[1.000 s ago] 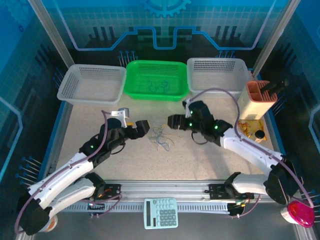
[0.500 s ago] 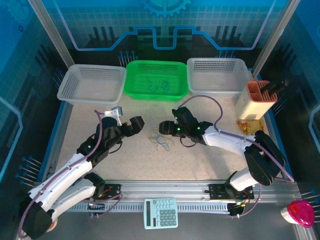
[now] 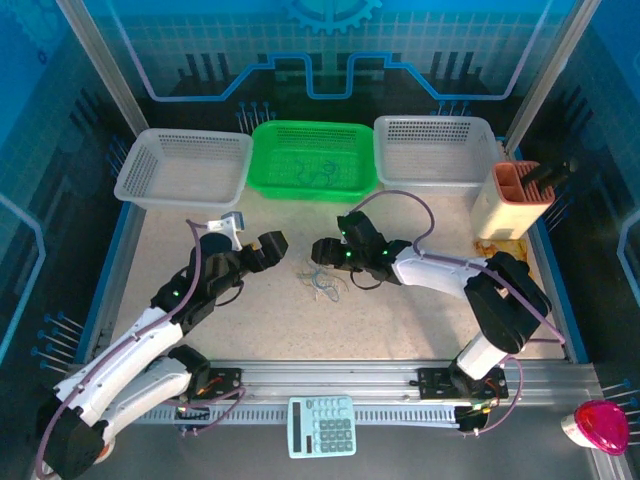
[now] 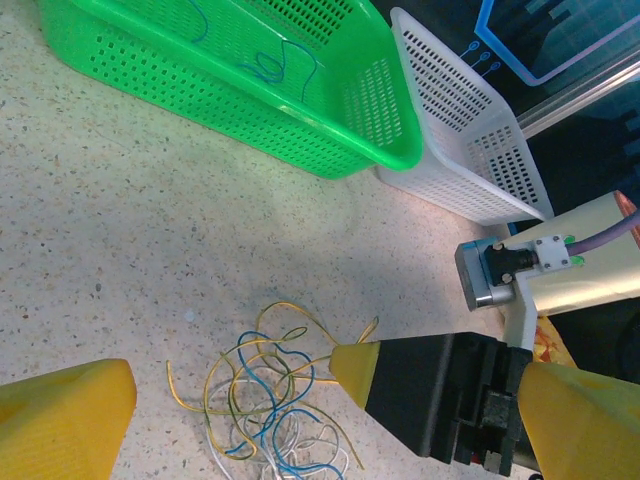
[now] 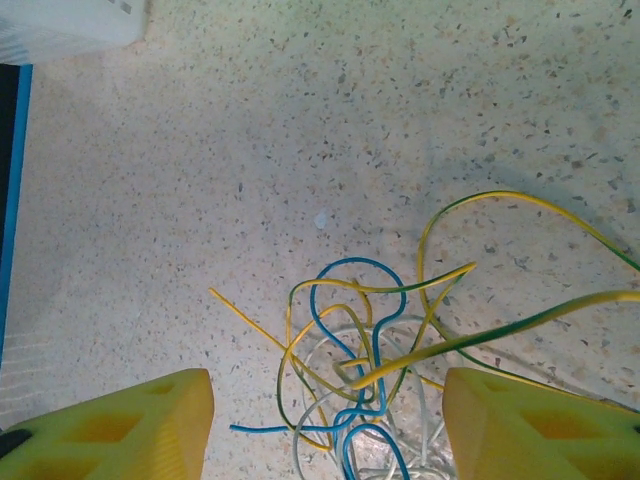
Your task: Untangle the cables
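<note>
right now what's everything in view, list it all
cables: one tangled bundle, yellow, blue and white, mid-table
green basket: one, green, far edge centre
loose wires: few, blue, in the green basket
white baskets: two, white, flanking the green one
holder: one, cream and orange, right edge
calculator: one, pale teal, near rail
pink object: one, pink, near right corner
table: one, speckled beige
left gripper: yellow-tipped, open, left of the bundle
right gripper: yellow-tipped, open, at the bundle
</note>
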Robot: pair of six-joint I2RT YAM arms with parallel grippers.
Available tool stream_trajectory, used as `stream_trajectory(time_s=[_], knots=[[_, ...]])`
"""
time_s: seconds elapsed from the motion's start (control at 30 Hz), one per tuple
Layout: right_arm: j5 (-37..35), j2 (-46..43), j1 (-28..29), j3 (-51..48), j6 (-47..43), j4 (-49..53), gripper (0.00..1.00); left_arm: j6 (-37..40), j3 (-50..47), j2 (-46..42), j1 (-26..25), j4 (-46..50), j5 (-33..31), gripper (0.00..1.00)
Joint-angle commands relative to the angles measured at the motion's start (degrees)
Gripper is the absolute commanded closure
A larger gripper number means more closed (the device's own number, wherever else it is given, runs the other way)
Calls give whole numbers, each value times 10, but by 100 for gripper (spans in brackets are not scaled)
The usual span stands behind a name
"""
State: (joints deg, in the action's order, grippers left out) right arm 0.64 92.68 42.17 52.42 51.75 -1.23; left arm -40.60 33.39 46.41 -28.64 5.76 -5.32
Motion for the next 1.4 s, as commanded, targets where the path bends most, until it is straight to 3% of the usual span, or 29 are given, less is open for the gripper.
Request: stream_trajectory(time_s=[0.0, 0.1, 0.27, 0.6, 0.87, 1.13, 1.37], knots=[[-1, 15, -12, 16, 10, -17, 41, -5, 16, -7, 3, 2, 12, 1], [1, 23, -20, 20, 4, -19, 55, -8, 13, -7, 4, -2, 15, 1], [30, 12, -30, 23, -15, -19, 99, -8, 12, -7, 5, -2, 18, 1], [95, -80, -31, 25, -74, -22, 100, -27, 3, 7, 4, -21, 37, 1], [107, -119, -45, 12, -114, -25, 100, -50, 12, 43, 4, -34, 63, 1], [147, -137, -73, 8, -71, -50, 100, -8, -8, 62, 5, -80, 107, 7], [221, -137, -93, -17, 14, -186, 100, -62, -31, 65, 4, -97, 107, 8]])
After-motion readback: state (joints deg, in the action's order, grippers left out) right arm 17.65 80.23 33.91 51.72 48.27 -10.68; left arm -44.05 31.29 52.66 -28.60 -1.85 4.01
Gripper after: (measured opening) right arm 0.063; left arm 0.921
